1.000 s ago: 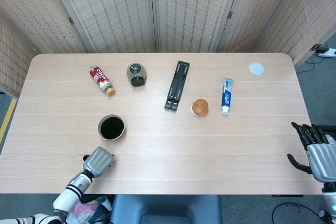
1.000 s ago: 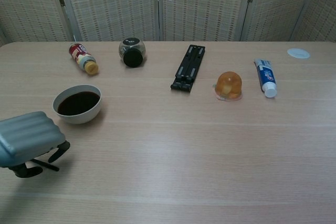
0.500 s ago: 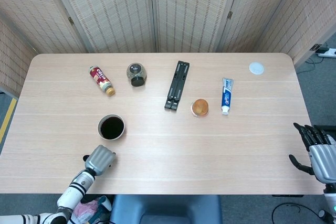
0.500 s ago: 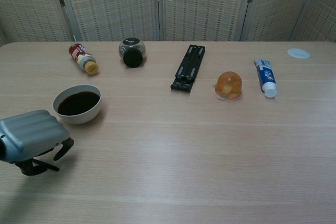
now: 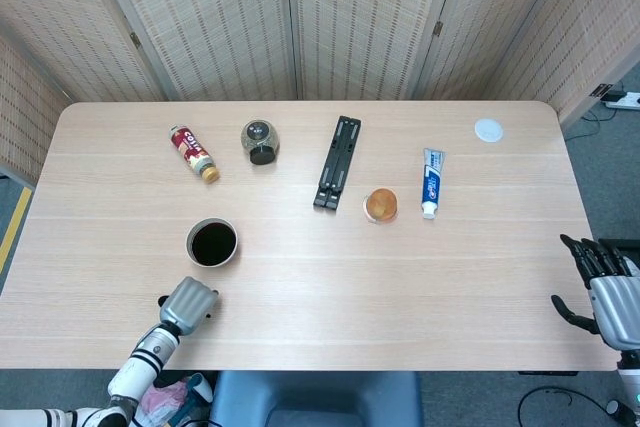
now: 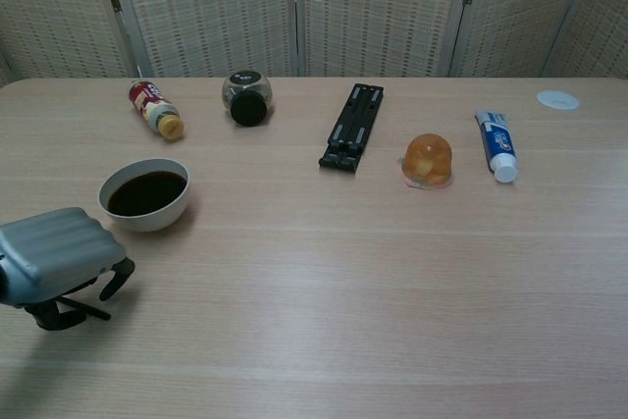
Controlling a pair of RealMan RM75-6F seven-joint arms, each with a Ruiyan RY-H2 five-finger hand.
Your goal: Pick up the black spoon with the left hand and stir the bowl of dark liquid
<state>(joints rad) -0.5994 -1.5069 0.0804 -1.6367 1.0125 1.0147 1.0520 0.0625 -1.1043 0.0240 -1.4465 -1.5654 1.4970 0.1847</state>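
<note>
My left hand (image 6: 57,257) rests low on the table near its front edge, fingers curled down over a thin black spoon (image 6: 71,307) (grip not clear); the bowl of dark liquid (image 6: 145,194) sits just beyond it. My right hand (image 5: 606,287) hangs off the table's right side, fingers spread and holding nothing.
</note>
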